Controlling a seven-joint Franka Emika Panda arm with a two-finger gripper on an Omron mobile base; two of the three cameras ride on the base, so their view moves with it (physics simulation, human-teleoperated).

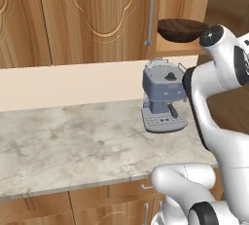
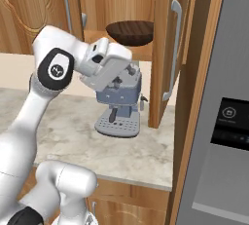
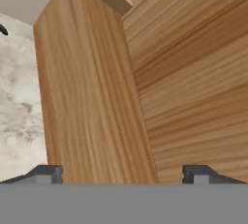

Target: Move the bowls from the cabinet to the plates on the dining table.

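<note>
Wood-brown and alone on its shelf, one dark bowl (image 1: 181,29) sits inside the open cabinet (image 2: 116,5), up above the single grey coffee machine (image 1: 162,96) on the marble counter (image 1: 73,141). One cabinet door (image 2: 165,48) hangs swung out, one silver bar handle (image 2: 176,48) on it. In the hand view the gripper (image 3: 121,174) has its two fingertips (image 3: 46,173) spread wide, nothing between them, facing wooden panels. The arm's hand hovers just in front of the coffee machine, below the bowl.
</note>
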